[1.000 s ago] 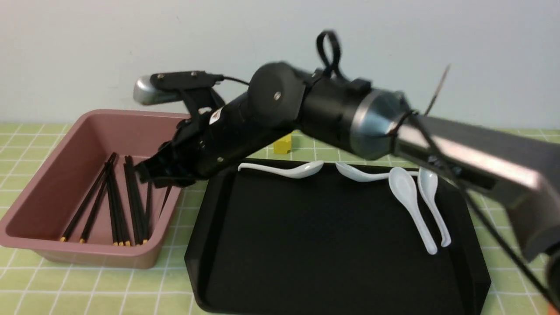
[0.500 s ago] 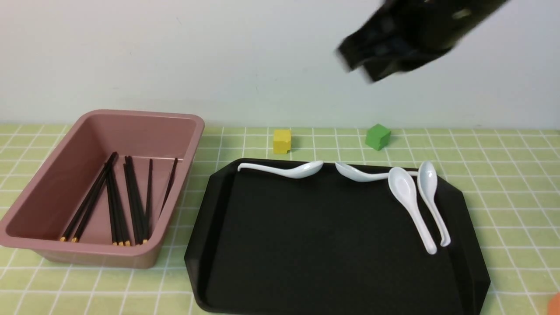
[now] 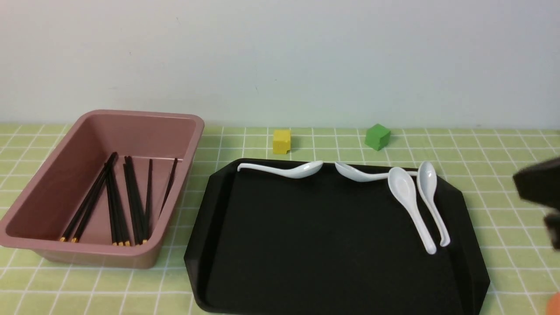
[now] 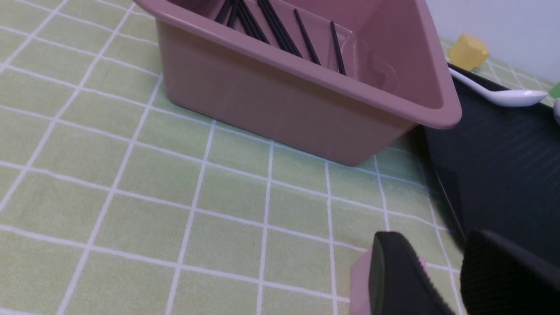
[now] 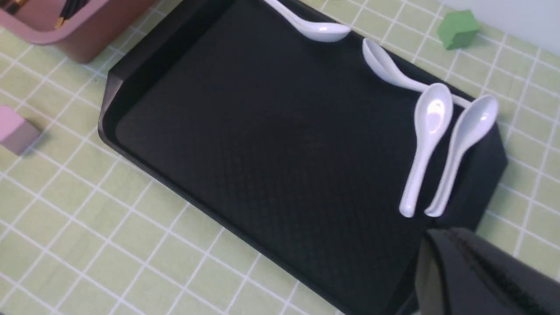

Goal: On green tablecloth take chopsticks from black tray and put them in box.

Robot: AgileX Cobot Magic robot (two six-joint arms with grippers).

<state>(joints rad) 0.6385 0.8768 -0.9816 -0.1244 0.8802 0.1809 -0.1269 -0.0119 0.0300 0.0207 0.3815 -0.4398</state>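
My chopsticks lie in the box near the bench's left edge, well apart from my right claw, which is closed and empty near its right edge. My left claw is parted slightly, holding nothing, outside the box.

- Front view: bright, even light; pale wall lit softly, shadows faint.
- Right gripper blurred in right wrist view (its arm smeared in front view too).
- White soup spoons: small glare spots.
- Left wrist view: dimmer, cooler; left gripper out of focus.
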